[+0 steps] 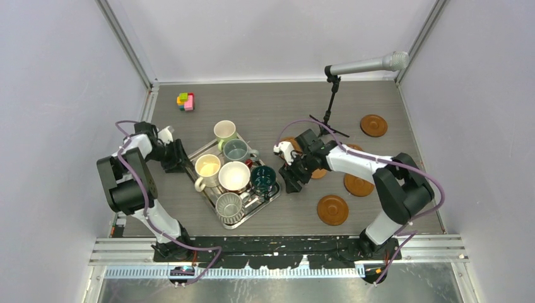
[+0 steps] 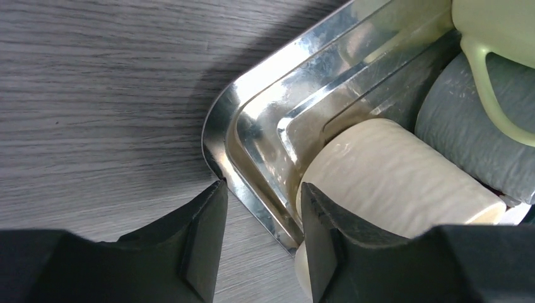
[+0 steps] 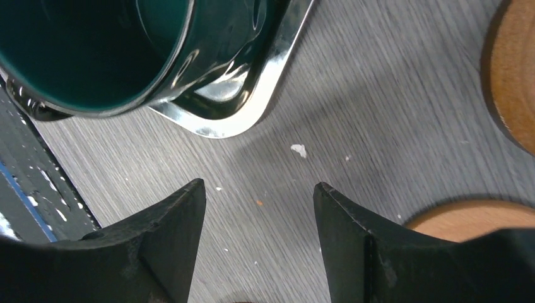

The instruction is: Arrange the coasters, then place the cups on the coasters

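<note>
All six cups (image 1: 234,176) are held packed together in a steel tray (image 1: 251,205). Wooden coasters (image 1: 332,209) are scattered on the tabletop (image 1: 271,107) right of the tray, some partly covered by the right arm. The left pincer (image 2: 258,189) is spread astride the tray's left corner rim, not clamped on it. The right pincer (image 3: 258,189) is spread over bare tabletop off the tray's right corner.

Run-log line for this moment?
left end effector: open, astride rectangular steel tray rim | right end effector: open, beside tray corner | six handled mugs: in tray | round brown wooden coasters: scattered
</note>
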### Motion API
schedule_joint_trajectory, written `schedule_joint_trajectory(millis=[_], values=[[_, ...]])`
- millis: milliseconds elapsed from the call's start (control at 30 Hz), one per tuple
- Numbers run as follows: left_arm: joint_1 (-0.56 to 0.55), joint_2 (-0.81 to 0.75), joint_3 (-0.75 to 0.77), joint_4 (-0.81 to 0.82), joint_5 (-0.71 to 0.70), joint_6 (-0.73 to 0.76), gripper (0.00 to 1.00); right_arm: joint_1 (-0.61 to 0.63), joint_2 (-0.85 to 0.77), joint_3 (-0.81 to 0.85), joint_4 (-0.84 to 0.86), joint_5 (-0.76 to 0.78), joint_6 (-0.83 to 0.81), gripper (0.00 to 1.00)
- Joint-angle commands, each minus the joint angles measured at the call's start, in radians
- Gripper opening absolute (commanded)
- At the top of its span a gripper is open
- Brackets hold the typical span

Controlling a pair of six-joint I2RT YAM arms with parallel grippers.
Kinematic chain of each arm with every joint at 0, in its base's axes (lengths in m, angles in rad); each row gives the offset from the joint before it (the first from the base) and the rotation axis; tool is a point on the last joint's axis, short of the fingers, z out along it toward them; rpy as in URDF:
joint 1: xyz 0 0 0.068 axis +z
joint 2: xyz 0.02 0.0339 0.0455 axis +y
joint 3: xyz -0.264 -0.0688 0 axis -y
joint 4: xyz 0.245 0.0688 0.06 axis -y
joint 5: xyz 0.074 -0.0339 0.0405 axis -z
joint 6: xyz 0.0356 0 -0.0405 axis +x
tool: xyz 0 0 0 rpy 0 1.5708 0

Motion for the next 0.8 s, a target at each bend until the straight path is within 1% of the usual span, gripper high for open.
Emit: schedule_joint_trajectory(millis=[0,100,267,367,467,600,700,767], values=[[-0.012,0.043,0.019,0.052,0.041,-0.038,0.46,0.007,0.057,0.067,0.018,-0.070,0.089,0.68],[-0.021,0.074,0.034,0.063,0.063,-0.047,0.42,0.006,0.094,0.077,0.003,-0.137,0.122,0.67],[-0.050,0.112,0.063,0.114,0.062,-0.081,0.38,0.007,0.130,0.094,-0.030,-0.178,0.137,0.63],[-0.066,0.160,0.114,0.133,0.058,-0.106,0.37,0.007,0.150,0.092,-0.017,-0.193,0.162,0.59],[-0.075,0.220,0.179,0.142,0.057,-0.133,0.36,0.007,0.177,0.088,0.008,-0.218,0.187,0.56],[-0.084,0.307,0.276,0.132,0.065,-0.149,0.34,0.007,0.195,0.078,0.061,-0.256,0.226,0.55],[-0.085,0.363,0.345,0.103,0.075,-0.155,0.33,0.007,0.182,0.063,0.115,-0.263,0.261,0.55],[-0.084,0.367,0.361,0.074,0.091,-0.154,0.31,0.007,0.160,0.041,0.152,-0.249,0.288,0.55]])
